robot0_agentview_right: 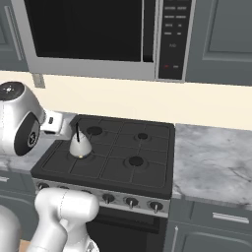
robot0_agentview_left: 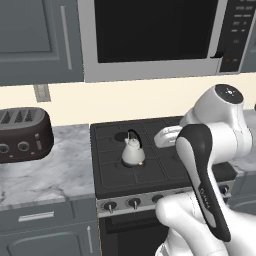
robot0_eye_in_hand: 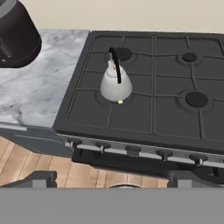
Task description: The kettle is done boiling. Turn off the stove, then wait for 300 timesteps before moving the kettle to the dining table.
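Kettle stands upright on the stove's front-left burner, contents hidden; hand seemingly open, holding nothing.

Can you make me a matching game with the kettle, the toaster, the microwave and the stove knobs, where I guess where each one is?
Things:
1. small white pear-shaped kettle
2. dark rounded toaster
3. black-windowed steel microwave
4. row of round knobs

Places:
A. along the steel front strip of the black gas stove
B. on the grey-veined marble counter left of the stove
C. on the stove's front left burner
D. up on the wall above the stove

Pairs: 1-C, 2-B, 3-D, 4-A
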